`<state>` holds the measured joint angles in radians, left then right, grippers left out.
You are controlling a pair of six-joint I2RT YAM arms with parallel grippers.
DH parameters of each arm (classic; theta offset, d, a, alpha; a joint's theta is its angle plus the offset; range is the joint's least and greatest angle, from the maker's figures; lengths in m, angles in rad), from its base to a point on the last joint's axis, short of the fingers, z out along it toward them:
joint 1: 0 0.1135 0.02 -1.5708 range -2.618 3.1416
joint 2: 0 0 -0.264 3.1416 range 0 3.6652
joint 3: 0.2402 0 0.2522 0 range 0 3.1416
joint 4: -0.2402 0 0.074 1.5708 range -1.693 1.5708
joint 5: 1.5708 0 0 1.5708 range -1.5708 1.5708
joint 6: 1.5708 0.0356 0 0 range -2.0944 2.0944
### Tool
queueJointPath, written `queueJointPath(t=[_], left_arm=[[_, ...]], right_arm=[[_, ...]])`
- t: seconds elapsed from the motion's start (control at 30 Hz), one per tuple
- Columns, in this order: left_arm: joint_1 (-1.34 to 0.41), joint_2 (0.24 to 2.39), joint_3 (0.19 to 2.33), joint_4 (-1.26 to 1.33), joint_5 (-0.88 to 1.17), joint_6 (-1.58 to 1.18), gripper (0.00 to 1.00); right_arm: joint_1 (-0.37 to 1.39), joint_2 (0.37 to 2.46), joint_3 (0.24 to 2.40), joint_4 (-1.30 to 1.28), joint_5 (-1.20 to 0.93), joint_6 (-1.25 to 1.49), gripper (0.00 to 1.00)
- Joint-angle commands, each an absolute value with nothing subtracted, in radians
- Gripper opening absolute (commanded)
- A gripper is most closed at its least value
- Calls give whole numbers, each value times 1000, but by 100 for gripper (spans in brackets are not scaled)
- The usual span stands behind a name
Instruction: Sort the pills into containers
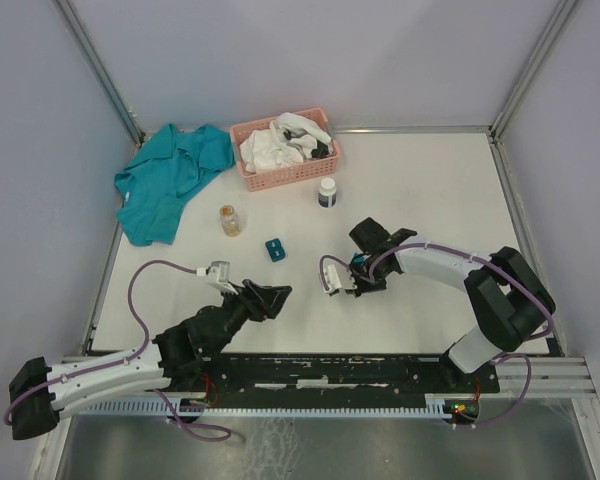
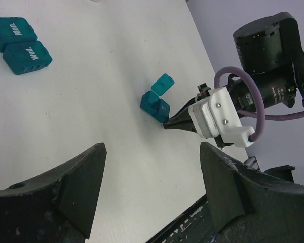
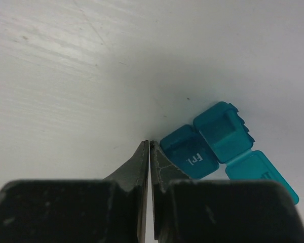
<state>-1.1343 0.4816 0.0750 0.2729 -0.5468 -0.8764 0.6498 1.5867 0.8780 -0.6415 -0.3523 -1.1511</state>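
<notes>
A teal container [image 1: 274, 249] of two joined boxes lies mid-table; the left wrist view shows it [image 2: 20, 43] lettered "Mon." and "Wed.". A second teal container [image 3: 187, 157], marked "Fri.", lies to its right with one lid [image 3: 258, 174] flipped open; it also shows in the left wrist view [image 2: 156, 101]. My right gripper [image 3: 149, 145] is shut, its tips down at the table just in front of that box [image 2: 167, 124], and nothing shows between them. No loose pills are visible. My left gripper [image 2: 152, 187] hovers open over bare table [image 1: 273, 297].
A pink basket [image 1: 280, 176] full of cloths stands at the back, with a teal garment [image 1: 170, 180] to its left. A white bottle [image 1: 327, 191] and a small amber bottle [image 1: 230, 220] stand in front of the basket. Frame posts and walls border the table.
</notes>
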Motion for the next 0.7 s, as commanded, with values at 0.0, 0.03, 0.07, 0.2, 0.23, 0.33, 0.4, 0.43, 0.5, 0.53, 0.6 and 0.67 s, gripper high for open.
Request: queueJointPath(t=[0.0,0.03,0.07,0.2,0.23,0.33,0.4,0.43,0.5,0.53,0.6,0.67], left_arm=[[-1135,464,69,278,-555,-859,81],[-1135,460,69,278,-553,-857,81],[-1135,457,69,276,-552,-857,81],[-1135,444,70,267,-552,-857,81],[-1135,441,71,267,-552,-857,81],[-1135,442,72,264,-554,-855,81],[-1135,446,75,264,-555,-855,81],[-1135,447,76,264,-556,-854,81],[-1135,451,80,264,-555,-852,81],[-1135,454,82,264,-557,-851,81],[-1135,458,84,265,-556,-849,81],[-1136,463,89,264,-558,-844,81]], right_arm=[[651,1575,919,-573,-273,-1082,10],[651,1574,918,-564,-266,-1072,10],[652,1573,917,-553,-255,-1061,10],[651,1572,920,-519,-207,-1030,10],[650,1572,921,-510,-193,-1024,10],[650,1568,920,-476,-150,-990,10],[649,1565,919,-452,-137,-967,10],[649,1566,917,-432,-125,-940,11],[650,1567,915,-397,-97,-907,11],[649,1568,915,-388,-87,-904,11],[650,1566,908,-364,-68,-896,12],[649,1562,904,-333,-45,-873,13]])
